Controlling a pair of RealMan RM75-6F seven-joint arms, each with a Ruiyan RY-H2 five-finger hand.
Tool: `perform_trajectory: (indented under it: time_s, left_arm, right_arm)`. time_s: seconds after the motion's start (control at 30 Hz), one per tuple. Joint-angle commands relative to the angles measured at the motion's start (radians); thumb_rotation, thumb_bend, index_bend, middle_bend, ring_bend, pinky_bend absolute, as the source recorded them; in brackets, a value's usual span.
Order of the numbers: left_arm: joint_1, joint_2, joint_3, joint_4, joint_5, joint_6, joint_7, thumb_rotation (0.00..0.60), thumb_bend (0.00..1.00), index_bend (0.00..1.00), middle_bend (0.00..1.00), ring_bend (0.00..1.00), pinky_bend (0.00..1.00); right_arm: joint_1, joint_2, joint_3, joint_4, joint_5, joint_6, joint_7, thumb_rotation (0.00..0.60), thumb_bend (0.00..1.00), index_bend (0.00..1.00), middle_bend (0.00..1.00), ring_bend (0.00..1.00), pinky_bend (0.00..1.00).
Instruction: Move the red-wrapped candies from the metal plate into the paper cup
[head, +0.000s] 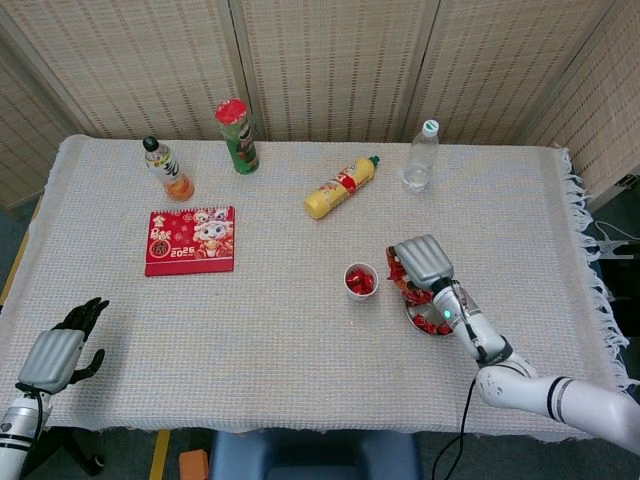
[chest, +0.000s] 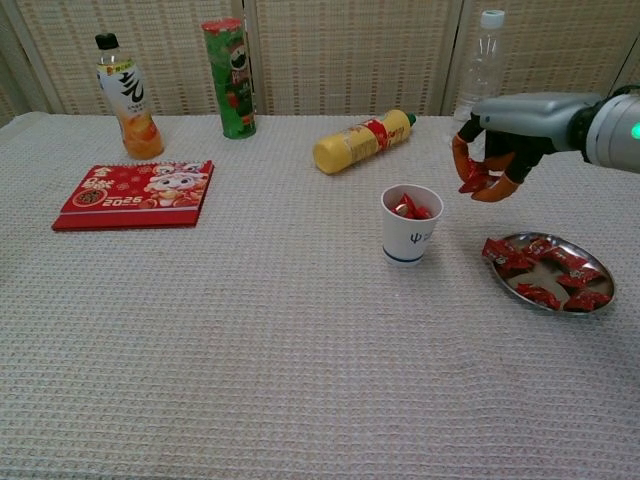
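**Right hand holds a red candy beside the paper cup**

Nearest the robot, the left hand (head: 58, 352) hangs above the front left corner of the table (head: 300, 380), holding nothing, its dark fingers apart and slightly curled; it shows only in the head view.

Further in, on the right, the metal plate (chest: 500, 280) lies flat with several red-wrapped candies (chest: 540, 295) scattered in it, their wrappers pointing in mixed directions with no common axis. The paper cup (chest: 410, 240) stands upright, mouth up, just left of the plate and apart from it, with red candies (chest: 408, 208) already inside.

The right hand (chest: 485, 165) hangs above the table between cup and plate, to the right of the cup's rim and higher than it, touching neither. Its fingertips (chest: 461, 158) point down and pinch one red candy (chest: 474, 181); which way the candy's long axis runs cannot be told, as the fingers cover much of it.

On the left lies a red calendar booklet (chest: 135, 194), flat. Toward the back, a yellow bottle (chest: 360, 141) lies on its side, its cap to the right and away. Along the far edge stand an orange drink bottle (chest: 125, 97), a green can (chest: 230, 78) and a clear water bottle (chest: 477, 82), all upright.
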Motion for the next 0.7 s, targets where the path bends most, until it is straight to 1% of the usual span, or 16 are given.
perform_trajectory:
  time_s: [0.03,0.17,0.33,0.43,0.5,0.53,0.7]
  left_arm:
    - [0.001,0.004,0.000,0.001,0.002,0.001,-0.007,0.600,0.45,0.00,0.00,0.08,0.37]
    - [0.003,0.009,0.001,0.000,0.008,0.005,-0.018,0.600,0.45,0.00,0.00,0.08,0.37]
    - [0.007,0.012,0.004,-0.002,0.018,0.013,-0.025,0.600,0.45,0.00,0.00,0.08,0.37]
    - [0.007,0.013,0.004,-0.001,0.019,0.015,-0.026,0.600,0.45,0.00,0.00,0.08,0.37]
    - [0.007,0.013,0.004,-0.001,0.019,0.014,-0.026,0.600,0.45,0.00,0.00,0.09,0.37]
    - [0.007,0.013,0.005,-0.001,0.019,0.014,-0.026,0.600,0.45,0.00,0.00,0.09,0.37]
    - [0.007,0.011,0.004,-0.001,0.020,0.014,-0.024,0.600,0.45,0.00,0.00,0.09,0.37]
  right_arm:
    - [0.036,-0.030,0.002,-0.018,0.037,0.001,-0.036,0.600,0.22,0.55,1.00,0.93,1.00]
    - [0.072,-0.050,-0.003,-0.033,0.084,0.010,-0.067,0.600,0.22,0.55,1.00,0.93,1.00]
    - [0.099,-0.074,-0.012,-0.033,0.104,0.047,-0.100,0.600,0.22,0.54,1.00,0.93,1.00]
    - [0.111,-0.084,-0.022,-0.028,0.109,0.066,-0.113,0.600,0.22,0.48,1.00,0.93,1.00]
    - [0.114,-0.086,-0.028,-0.027,0.115,0.075,-0.120,0.600,0.22,0.41,1.00,0.93,1.00]
    - [0.116,-0.086,-0.030,-0.027,0.117,0.078,-0.123,0.600,0.22,0.39,1.00,0.93,1.00]
    - [0.121,-0.079,-0.044,-0.033,0.128,0.097,-0.134,0.600,0.22,0.37,1.00,0.93,1.00]
